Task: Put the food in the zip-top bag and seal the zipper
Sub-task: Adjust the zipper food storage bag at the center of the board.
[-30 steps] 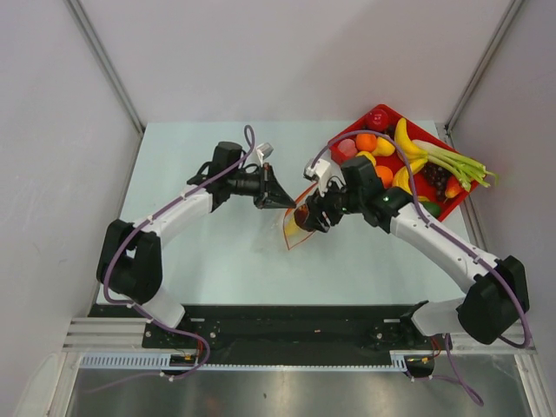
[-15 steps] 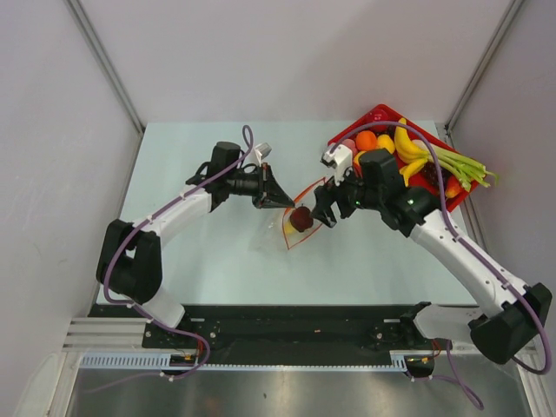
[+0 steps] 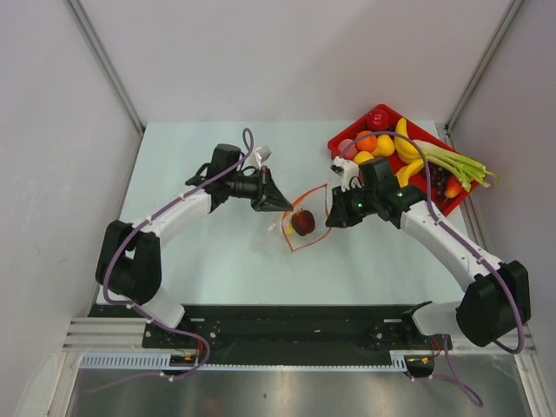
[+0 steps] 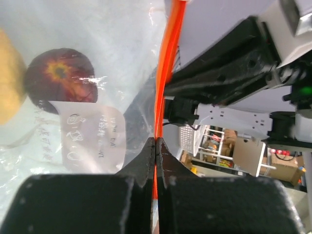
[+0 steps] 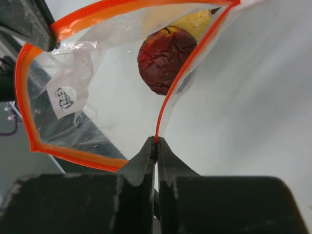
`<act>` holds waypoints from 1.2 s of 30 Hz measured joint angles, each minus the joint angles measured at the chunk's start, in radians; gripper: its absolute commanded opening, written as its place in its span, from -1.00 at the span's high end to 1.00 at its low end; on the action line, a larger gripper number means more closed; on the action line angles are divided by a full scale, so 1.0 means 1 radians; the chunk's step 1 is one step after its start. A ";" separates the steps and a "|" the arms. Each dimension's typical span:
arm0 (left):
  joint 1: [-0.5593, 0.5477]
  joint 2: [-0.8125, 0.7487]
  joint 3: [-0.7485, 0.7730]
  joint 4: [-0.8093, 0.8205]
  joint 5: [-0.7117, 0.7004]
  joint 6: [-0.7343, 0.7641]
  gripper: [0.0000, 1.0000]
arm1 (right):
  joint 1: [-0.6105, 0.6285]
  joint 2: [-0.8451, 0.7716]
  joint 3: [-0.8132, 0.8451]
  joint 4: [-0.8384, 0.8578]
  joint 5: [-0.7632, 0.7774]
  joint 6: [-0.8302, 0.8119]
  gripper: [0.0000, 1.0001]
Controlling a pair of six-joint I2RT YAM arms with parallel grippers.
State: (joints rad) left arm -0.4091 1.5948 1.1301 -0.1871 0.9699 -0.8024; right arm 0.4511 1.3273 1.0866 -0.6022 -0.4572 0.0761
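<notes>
Right end effector (image 5: 156, 143) had closed and pulled back toward the right of the frame since half a second earlier, and the bag mouth stood wider. Its fingers were pinched fully together on the zipper (image 4: 165, 73) at the mouth's right side. Left end effector (image 4: 155, 144) was also clamped tight, on the zipper at the mouth's left side, so the orange strip formed an open loop between the two. Zip-top bag (image 4: 122, 58) lay on the counter (image 3: 217, 252) at centre frame in the top view. The dark red fruit sat inside it, with a yellow fruit (image 5: 197, 20) just behind (only partly visible). A white label (image 4: 92, 134) showed on the film. Other fruits (image 3: 367, 143) remained in the red tray (image 3: 335, 142) at upper right.
</notes>
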 measured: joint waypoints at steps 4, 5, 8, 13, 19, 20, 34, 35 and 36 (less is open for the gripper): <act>0.000 -0.037 0.000 -0.091 -0.039 0.063 0.99 | -0.044 -0.019 0.006 -0.019 -0.089 0.010 1.00; 0.000 -0.056 0.000 -0.126 -0.060 0.089 1.00 | -0.057 -0.030 0.012 -0.034 -0.108 0.010 1.00; -0.001 -0.123 0.017 -0.257 -0.142 0.178 0.99 | -0.082 -0.083 0.058 -0.093 -0.146 -0.003 1.00; -0.016 -0.199 0.111 -0.442 -0.327 0.296 0.99 | -0.089 -0.122 0.156 -0.181 -0.177 -0.068 1.00; -0.033 -0.175 0.146 -0.550 -0.480 0.371 0.99 | -0.106 0.028 0.221 -0.249 -0.183 -0.160 1.00; -0.033 -0.158 0.146 -0.563 -0.499 0.378 0.99 | -0.114 0.064 0.228 -0.258 -0.182 -0.174 1.00; -0.033 -0.085 0.177 -0.596 -0.544 0.410 0.99 | -0.386 0.146 0.420 -0.374 -0.238 -0.354 -0.86; -0.033 -0.085 0.180 -0.596 -0.542 0.410 0.99 | -0.432 0.142 0.420 -0.379 -0.236 -0.369 -0.86; -0.034 -0.085 0.183 -0.595 -0.538 0.410 0.99 | -0.500 0.142 0.420 -0.383 -0.230 -0.389 -0.84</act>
State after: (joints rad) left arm -0.4427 1.5093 1.3128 -0.7826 0.4316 -0.3923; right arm -0.0490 1.4693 1.5066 -0.9848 -0.6868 -0.3130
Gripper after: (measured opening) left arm 0.004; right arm 0.929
